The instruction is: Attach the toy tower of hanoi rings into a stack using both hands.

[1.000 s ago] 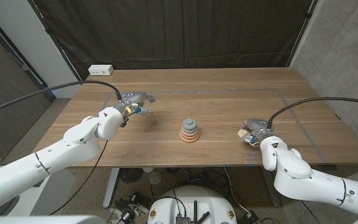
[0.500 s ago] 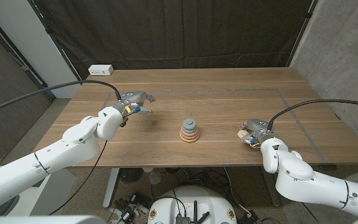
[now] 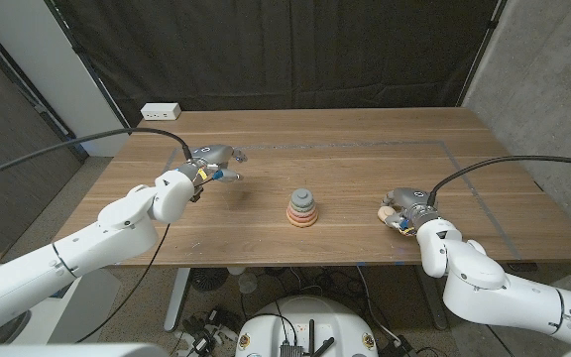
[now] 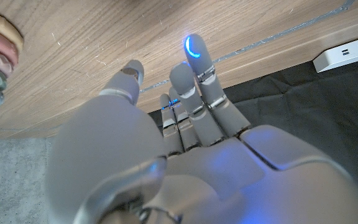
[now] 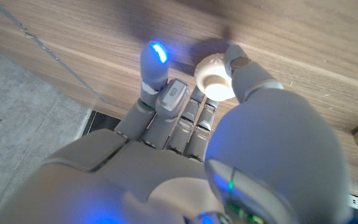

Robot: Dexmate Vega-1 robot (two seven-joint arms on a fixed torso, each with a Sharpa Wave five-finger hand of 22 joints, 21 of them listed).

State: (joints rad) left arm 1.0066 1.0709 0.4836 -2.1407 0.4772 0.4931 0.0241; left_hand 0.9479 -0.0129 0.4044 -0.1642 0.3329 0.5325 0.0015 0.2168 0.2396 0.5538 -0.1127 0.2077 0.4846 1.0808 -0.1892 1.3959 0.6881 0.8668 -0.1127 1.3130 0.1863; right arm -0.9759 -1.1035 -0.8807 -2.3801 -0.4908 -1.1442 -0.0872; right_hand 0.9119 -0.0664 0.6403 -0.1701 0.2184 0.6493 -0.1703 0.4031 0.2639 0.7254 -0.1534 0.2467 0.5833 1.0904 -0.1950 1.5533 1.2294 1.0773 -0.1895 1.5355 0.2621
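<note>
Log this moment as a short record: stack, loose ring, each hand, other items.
stack: rings piled at table centre, grey piece on top, apart from both hands
loose ring: cream ring in the right hand, thumb touching it
left hand: over the table left of the stack, fingers apart, holding nothing
right hand: at the cream ring, right of the stack; holding it
table: wooden, marked with a taped outline
other: white power strip at the far left corner

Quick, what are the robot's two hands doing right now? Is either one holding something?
Left hand: open, holding nothing, fingers apart above the table.
Right hand: fingers around a cream ring, holding it.
</note>
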